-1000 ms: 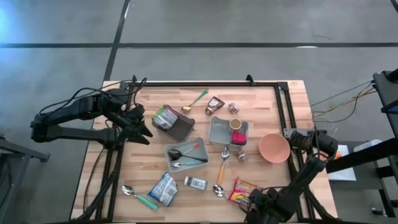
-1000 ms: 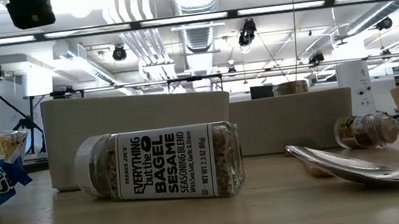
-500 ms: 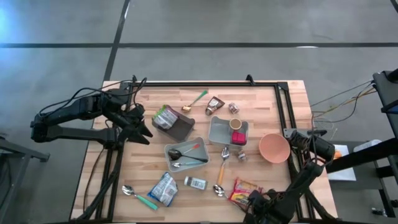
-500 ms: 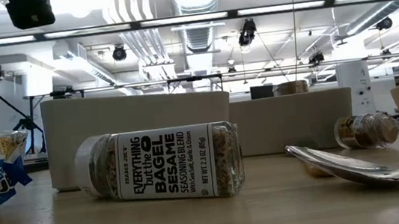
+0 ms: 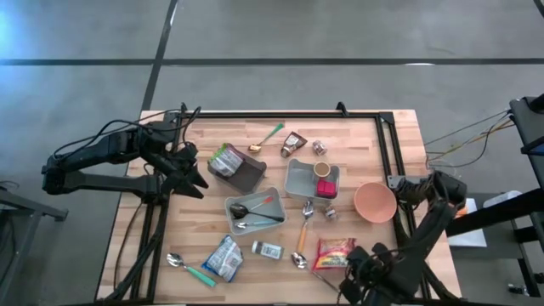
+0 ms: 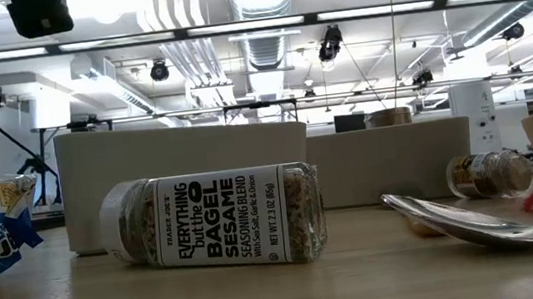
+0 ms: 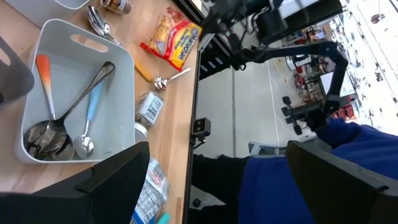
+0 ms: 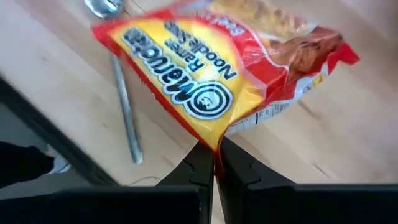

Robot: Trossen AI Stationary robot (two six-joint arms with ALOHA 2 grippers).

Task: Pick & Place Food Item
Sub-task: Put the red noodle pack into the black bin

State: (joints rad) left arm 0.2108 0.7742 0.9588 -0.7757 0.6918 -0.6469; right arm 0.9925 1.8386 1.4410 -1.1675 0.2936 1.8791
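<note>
The right pincer [image 8: 213,163] has just snapped fully closed on a corner of the noodle pack [image 5: 334,252], which has shifted along the desk's [image 5: 374,161] near edge. The grasp looks made; lifting is under way. The left pincer [image 5: 194,174] waits wide open, empty, by the left edge.

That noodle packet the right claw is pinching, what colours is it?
The crinkly plastic ramen noodle packet is yellow and red with dark lettering, clearest in the right wrist view, pinched by the right gripper.
</note>
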